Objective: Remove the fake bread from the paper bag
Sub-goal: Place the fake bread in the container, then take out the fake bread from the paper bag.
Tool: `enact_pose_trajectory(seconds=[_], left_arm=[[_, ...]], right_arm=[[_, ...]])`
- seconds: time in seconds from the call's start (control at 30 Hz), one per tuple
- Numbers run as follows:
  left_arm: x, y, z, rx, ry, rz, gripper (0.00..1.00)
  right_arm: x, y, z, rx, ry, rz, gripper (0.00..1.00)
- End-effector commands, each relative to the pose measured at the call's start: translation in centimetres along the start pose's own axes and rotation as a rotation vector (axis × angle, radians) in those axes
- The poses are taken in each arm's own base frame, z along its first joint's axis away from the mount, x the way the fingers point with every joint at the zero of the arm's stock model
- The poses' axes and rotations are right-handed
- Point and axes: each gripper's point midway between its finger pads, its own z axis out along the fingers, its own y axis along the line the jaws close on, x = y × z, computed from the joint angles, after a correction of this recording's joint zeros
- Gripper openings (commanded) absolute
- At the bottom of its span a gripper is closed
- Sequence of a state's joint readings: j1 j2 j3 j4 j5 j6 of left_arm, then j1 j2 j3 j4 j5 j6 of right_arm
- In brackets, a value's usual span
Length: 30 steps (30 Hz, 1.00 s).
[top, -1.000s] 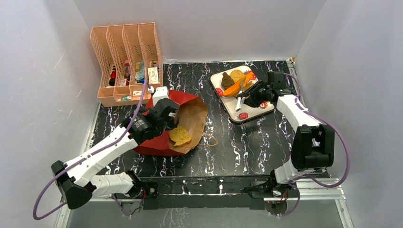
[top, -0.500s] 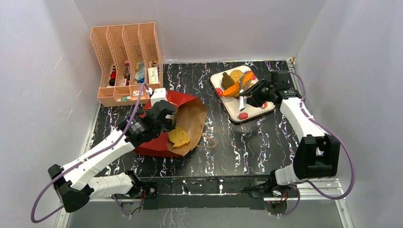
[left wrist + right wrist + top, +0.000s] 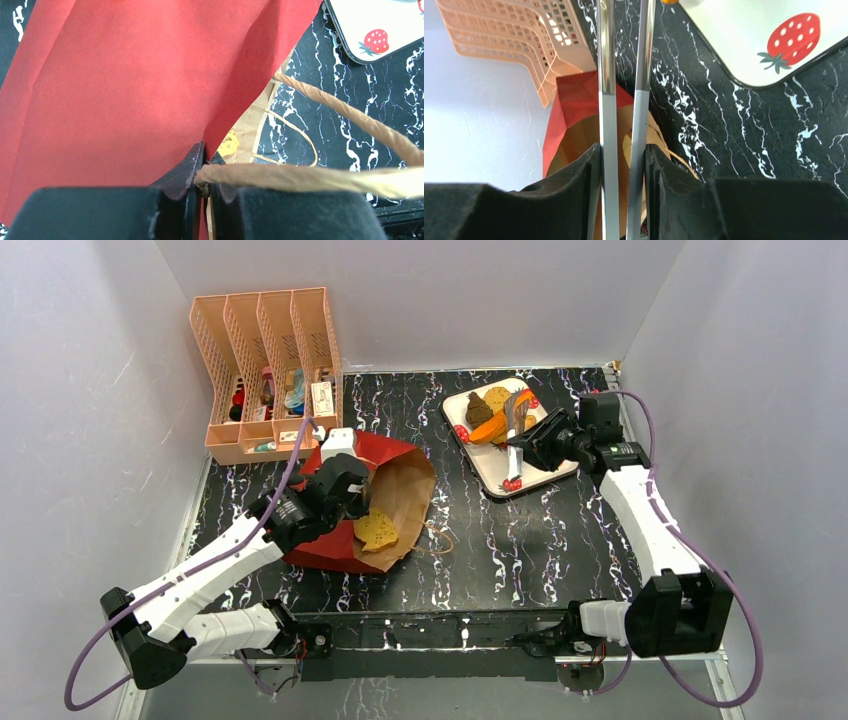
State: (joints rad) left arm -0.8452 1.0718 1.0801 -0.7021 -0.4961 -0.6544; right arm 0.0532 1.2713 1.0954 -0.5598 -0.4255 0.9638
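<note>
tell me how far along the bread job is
Done: several bread pieces lie on the strawberry tray. In hand: left end effector pinches the paper bag at its rim and cord handle; right end effector holds tongs over the tray. Left: one yellow piece sits in the bag's mouth.

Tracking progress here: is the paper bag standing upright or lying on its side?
On its side: the paper bag lies flat, its brown inside and one yellow bread piece showing.
</note>
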Motion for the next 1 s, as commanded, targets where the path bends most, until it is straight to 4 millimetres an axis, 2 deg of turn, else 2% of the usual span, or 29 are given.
enact_pose_trajectory(seconds=[0.0,0.07,0.3,0.47,0.7,0.83,0.97], left_arm=[[-0.6,0.0,-0.2,0.022,-0.026,0.013,0.07],[-0.4,-0.1,0.0,0.023,-0.019,0.021,0.07],[0.0,-0.5,0.5,0.029,-0.006,0.030,0.07],[-0.2,-0.7,0.6,0.034,-0.009,0.031,0.07],[-0.4,-1.1,0.6,0.045,-0.009,0.035,0.07],[-0.4,-1.3,0.7,0.055,-0.007,0.036,0.07],[-0.5,-1.4,0.5,0.060,-0.010,0.037,0.07]], right_arm=[[1.8,2.5,-2.3,-0.098,-0.002,-0.099,0.30],[3.1,2.8,-2.6,-0.107,0.025,-0.122,0.30],[11.2,4.5,-2.8,-0.126,0.181,-0.246,0.29],[15.8,3.9,-3.7,-0.123,0.284,-0.305,0.29],[19.9,2.0,-4.9,-0.109,0.405,-0.378,0.28],[21.5,0.6,-5.0,-0.112,0.471,-0.385,0.28],[22.7,0.1,-5.2,-0.137,0.521,-0.376,0.28]])
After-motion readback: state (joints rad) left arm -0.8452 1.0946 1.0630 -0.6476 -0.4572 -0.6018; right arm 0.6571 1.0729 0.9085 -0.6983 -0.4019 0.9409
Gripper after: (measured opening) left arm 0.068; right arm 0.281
